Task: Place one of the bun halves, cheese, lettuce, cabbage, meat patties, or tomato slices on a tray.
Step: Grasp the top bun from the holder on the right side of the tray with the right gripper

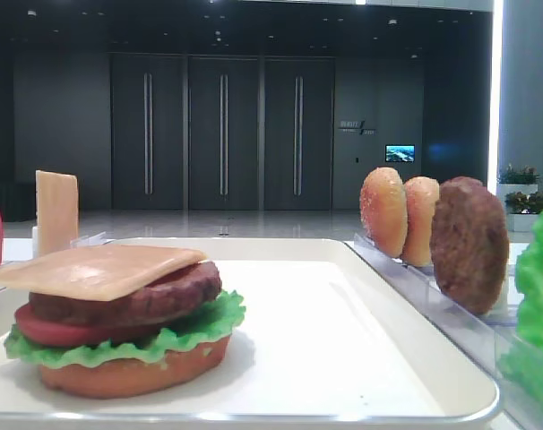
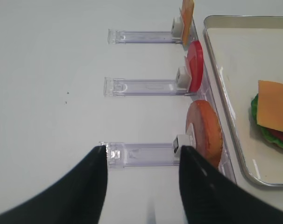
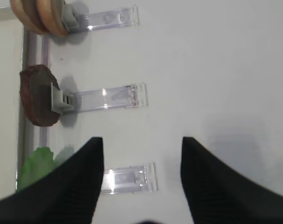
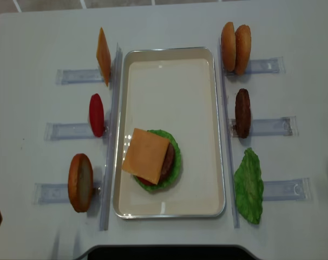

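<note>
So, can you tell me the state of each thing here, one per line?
tray: holds a half-built burger
cheese: flat, on top of the burger
bun halves: upright in the rack
spare patty: upright in the rack
left hand: open, empty
right hand: open, empty

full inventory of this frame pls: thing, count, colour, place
tray: 1, cream-white, centre
burger stack: 1, orange bun, lettuce, tomato, patty, cheese on top; front-left of tray
cheese slice: 1, orange, left rack, far
tomato slice: 1, red, left rack, middle
bun: 1, golden-brown, left rack, near
bun halves: 2, golden, right rack, far
meat patty: 1, dark brown, right rack, middle
lettuce: 1, green, right rack, near
left gripper: black, open
right gripper: black, open
</note>
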`<state>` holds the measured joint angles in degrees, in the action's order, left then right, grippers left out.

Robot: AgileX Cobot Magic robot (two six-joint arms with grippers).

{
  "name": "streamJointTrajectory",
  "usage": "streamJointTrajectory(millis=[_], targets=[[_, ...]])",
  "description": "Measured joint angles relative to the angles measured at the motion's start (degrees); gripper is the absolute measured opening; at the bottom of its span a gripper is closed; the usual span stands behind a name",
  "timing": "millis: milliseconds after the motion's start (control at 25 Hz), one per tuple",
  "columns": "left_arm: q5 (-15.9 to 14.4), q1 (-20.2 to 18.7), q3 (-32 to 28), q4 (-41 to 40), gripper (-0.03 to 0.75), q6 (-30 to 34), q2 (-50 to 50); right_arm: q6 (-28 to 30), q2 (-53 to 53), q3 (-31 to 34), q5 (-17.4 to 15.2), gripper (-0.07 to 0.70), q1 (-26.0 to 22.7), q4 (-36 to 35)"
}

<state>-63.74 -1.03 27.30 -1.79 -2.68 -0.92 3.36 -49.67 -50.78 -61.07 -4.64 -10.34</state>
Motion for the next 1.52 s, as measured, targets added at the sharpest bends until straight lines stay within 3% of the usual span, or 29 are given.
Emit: streamJointTrajectory(millis=[320, 640, 1200, 1520], targets=[[0.00, 0.00, 0.00, 0.00, 0.380, 0.00, 0.00, 1.28, -21.39, -14.85, -0.59, 0.361, 0.00, -1.90], [0.00, 0.00, 0.00, 0.00, 0.380, 0.00, 0.00, 3.02, -34.30, -23.98, -2.00, 0.361, 0.00, -1.90], [0.00, 0.00, 0.00, 0.00, 0.380, 0.00, 0.00, 4.28, -45.03, -35.28, -4.16, 0.361, 0.00, -1.53], [0.00, 0.00, 0.00, 0.00, 0.380, 0.00, 0.00, 4.73, -45.57, -36.47, -4.85, 0.368, 0.00, -1.42]])
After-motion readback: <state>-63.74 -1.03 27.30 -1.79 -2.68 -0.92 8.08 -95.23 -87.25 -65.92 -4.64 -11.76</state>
